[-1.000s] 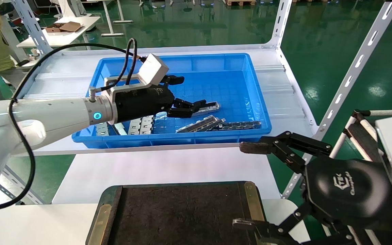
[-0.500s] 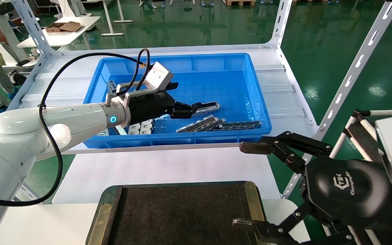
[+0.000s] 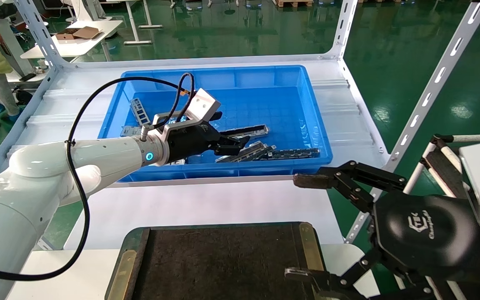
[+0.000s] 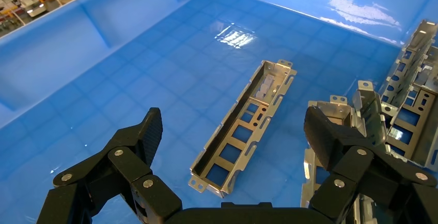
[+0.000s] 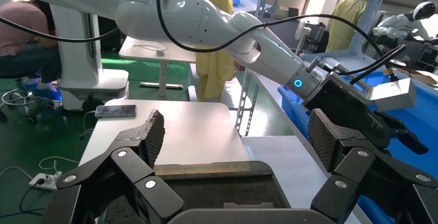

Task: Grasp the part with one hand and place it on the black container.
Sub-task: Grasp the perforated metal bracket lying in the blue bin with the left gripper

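Inside the blue bin (image 3: 306, 108), the part (image 4: 243, 126) lies flat on the floor, hollow side up, on its own, with a loose heap of similar metal pieces (image 4: 397, 105) just beside it. Left gripper (image 3: 233, 143) sits low over it, fingers (image 4: 142, 131) spread wide and straddling the trough's near end in the left wrist view, nothing pinched yet. Judgement: thin stamped sheet metal, so light and stiff, but smooth and likely to skid on the glossy plastic floor; the edges look sharp enough to bite into the pads, which helps. Best hold looks like across the narrow width near mid-length, pads on the two long side walls; an end grab would let it swing. The cut-out floor offers nothing to grip. Risk: near finger clips the neighbouring heap on closing. Black container (image 3: 223, 258) waits near the robot, well apart from the bin. Right gripper (image 3: 302, 225) is parked by that tray's right edge, also spread, holding nothing.
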`<state>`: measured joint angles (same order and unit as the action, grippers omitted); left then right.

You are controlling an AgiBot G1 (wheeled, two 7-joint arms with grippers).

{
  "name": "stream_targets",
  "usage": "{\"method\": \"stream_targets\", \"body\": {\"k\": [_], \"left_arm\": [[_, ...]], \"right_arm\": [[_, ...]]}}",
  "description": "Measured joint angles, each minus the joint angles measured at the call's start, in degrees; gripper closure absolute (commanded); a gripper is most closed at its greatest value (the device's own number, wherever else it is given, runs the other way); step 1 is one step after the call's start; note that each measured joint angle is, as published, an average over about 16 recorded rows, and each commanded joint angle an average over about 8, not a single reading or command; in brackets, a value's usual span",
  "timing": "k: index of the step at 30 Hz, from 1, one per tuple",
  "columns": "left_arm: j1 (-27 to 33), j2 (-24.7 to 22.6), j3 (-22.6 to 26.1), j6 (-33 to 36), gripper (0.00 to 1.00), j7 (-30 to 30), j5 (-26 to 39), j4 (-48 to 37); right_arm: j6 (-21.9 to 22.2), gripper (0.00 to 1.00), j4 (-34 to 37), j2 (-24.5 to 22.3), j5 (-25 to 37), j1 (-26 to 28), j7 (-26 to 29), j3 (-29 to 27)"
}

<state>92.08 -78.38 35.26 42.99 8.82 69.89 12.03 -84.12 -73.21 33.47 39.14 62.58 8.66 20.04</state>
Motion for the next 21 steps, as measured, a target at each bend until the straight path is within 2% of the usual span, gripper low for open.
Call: {"method": "stream_targets", "body": {"k": [4,5,6,8,21], "left_arm": [[-0.5,0.0,2.0,-1.3,0.82,-1.7,-0.6,1.2],[-0.6,0.0,2.5,-1.7,0.92,-2.1,-0.8,1.5],[-0.7,0.0,2.9,-2.0,0.98,-2.4,-1.0,1.7],[-0.9,0.0,3.9,-2.7,1.00,-3.2,-1.3,2.2],[-1.5,0.1,9.8,-6.8,1.00,-6.4,-4.1,3.9]], "right_arm": [[0.0,0.51,0.0,0.0,0.0,0.0,0.0,0.0],[0.0,0.63,0.0,0.0,0.0,0.0,0.0,0.0],[0.0,0.76,0.0,0.0,0.0,0.0,0.0,0.0],[0.0,0.99,0.0,0.0,0.0,0.0,0.0,0.0],[0.0,1.00,0.0,0.0,0.0,0.0,0.0,0.0]]}}
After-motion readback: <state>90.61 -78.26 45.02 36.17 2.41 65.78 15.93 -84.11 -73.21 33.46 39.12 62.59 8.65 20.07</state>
